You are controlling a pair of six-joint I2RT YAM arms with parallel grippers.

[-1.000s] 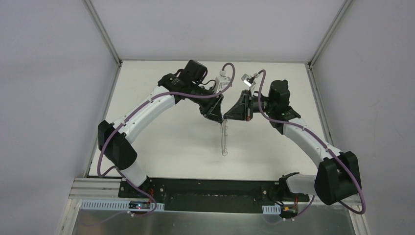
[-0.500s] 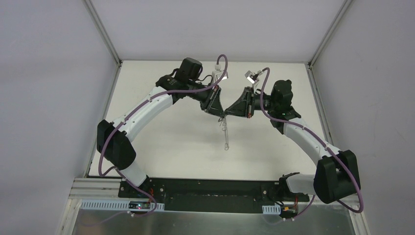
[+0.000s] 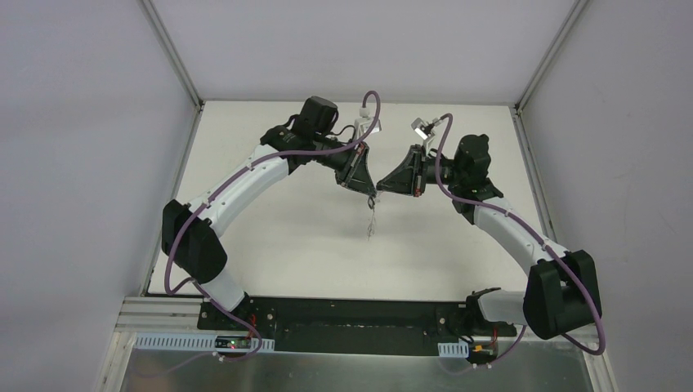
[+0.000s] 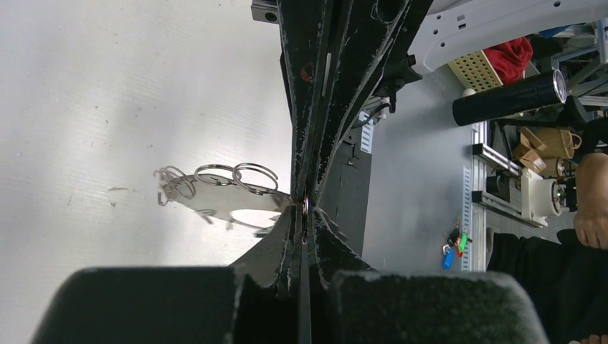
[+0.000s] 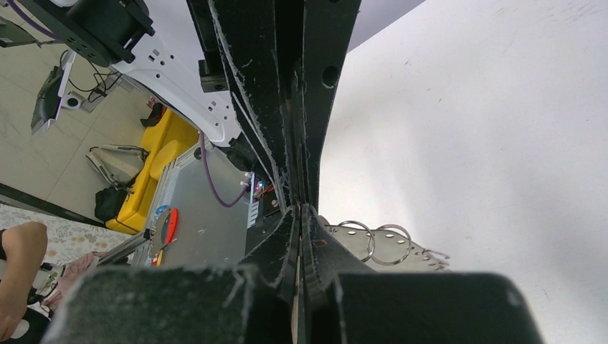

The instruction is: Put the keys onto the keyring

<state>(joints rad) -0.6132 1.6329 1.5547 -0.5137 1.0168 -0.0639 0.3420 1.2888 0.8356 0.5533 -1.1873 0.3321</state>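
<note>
Still in the air, the keyring (image 3: 373, 222) dangles over the desk (image 3: 278, 237) beneath left hand (image 3: 368, 189) and right hand (image 3: 382, 189), both pinched shut tip to tip. Likely light, springy, slippery wire; grip bare rim. Key hidden.

Both end effectors (image 3: 374, 193) pinched, tip to tip

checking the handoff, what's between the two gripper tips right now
Only the keyring: in the top view, left gripper and right gripper meet tip to tip; it hangs from there.
</note>
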